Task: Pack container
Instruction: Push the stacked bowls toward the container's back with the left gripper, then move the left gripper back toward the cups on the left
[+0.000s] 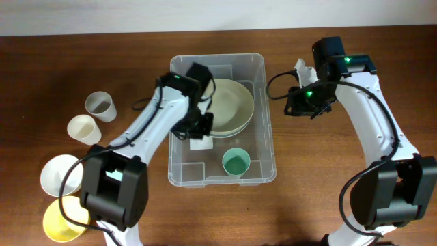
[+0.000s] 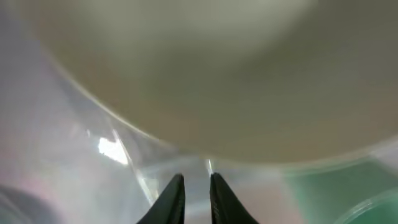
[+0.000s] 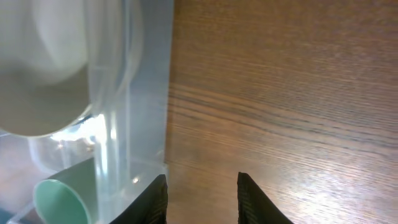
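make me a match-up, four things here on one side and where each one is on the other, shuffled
1 green cup
2 yellow bowl
3 right tool
4 pale bowl

a in the container, far end
b over bare table, right of container
c in the container, near end
d on the table, left of container

Pairs: 1-c, 2-d, 3-b, 4-a

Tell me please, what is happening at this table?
Two robot arms are packing a clear container. The left gripper reaches inside it, beside the cream bowls, its fingers close together with nothing between them. A green cup also stands in the container. The right gripper hangs open and empty over the table, just right of the container. Two cups, a white bowl and a yellow bowl wait outside, on the left.
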Controlling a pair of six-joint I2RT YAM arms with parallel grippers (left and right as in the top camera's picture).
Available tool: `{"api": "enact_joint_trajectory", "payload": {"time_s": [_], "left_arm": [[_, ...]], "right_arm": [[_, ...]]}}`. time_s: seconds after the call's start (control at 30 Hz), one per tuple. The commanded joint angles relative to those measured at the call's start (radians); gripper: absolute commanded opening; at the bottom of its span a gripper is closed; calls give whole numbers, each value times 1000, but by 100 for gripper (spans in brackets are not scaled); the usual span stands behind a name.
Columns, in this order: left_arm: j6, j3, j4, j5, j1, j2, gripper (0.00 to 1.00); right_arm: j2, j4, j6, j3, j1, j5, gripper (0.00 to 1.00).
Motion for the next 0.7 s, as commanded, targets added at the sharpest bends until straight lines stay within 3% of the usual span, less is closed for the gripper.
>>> {"api": "enact_joint_trajectory", "payload": {"time_s": [0.0, 0.17, 0.33, 0.47, 0.6, 0.67], "left_arm": [[45, 48, 86, -34, 68, -13, 15], [125, 246, 118, -196, 82, -13, 15], [154, 409, 48, -196, 121, -29, 23], [153, 412, 21, -200, 129, -57, 29], [97, 412, -91, -205, 129, -68, 34], [97, 412, -120, -210, 129, -80, 35]], "right_arm": [[10, 0, -11, -9, 7, 105, 34], [8, 28, -11, -9, 6, 188, 39], [-4, 34, 8, -9, 6, 217, 42], [-100, 63, 92, 3, 6, 389, 44], [-271, 61, 86, 24, -21, 388, 48], [-332, 43, 87, 24, -76, 378, 56]]}}
